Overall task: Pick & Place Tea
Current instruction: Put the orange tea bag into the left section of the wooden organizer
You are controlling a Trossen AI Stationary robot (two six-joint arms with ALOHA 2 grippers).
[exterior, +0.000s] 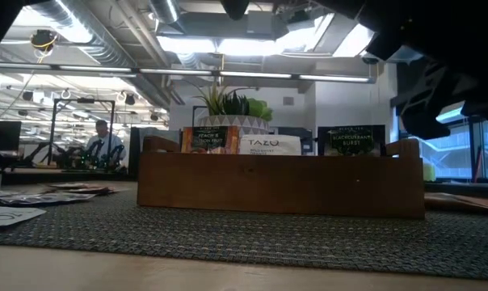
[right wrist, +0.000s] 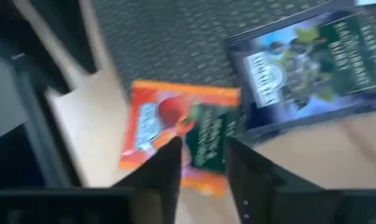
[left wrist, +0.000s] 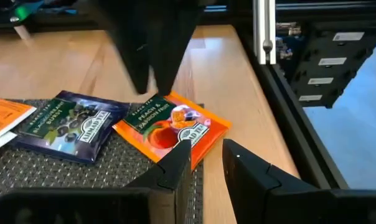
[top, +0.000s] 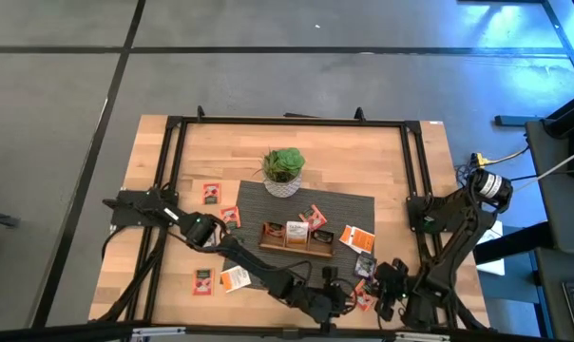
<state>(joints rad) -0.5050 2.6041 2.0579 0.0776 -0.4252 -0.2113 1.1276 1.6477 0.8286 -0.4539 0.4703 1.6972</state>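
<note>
An orange peach tea sachet (left wrist: 172,127) lies flat at the near right corner of the grey mat (left wrist: 45,168), one end on the bare wood. A dark blue tea sachet (left wrist: 73,124) lies on the mat beside it. My right gripper (right wrist: 203,155) is open and points down over the orange sachet (right wrist: 175,130), which shows between its fingers. My left gripper (left wrist: 206,152) is open and slants down just short of the same sachet, with bare wood between its fingers. In the high view both grippers, left (top: 346,300) and right (top: 382,285), meet near the table's front edge. My right gripper comes from above, its fingers (left wrist: 152,74) pointing down at the orange sachet's far edge (left wrist: 158,99); whether they touch it I cannot tell. My left gripper has one fingertip (left wrist: 180,155) in front of the sachet's near corner (left wrist: 194,149); whether it touches I cannot tell.
The wooden tray (top: 295,237) on the mat holds upright sachets (exterior: 270,145). A plant pot (top: 282,173) stands behind it. More sachets lie about the table (top: 211,194), (top: 203,281), (top: 356,236). A black frame (top: 412,171) borders the table. A person (exterior: 103,145) sits far off in the room.
</note>
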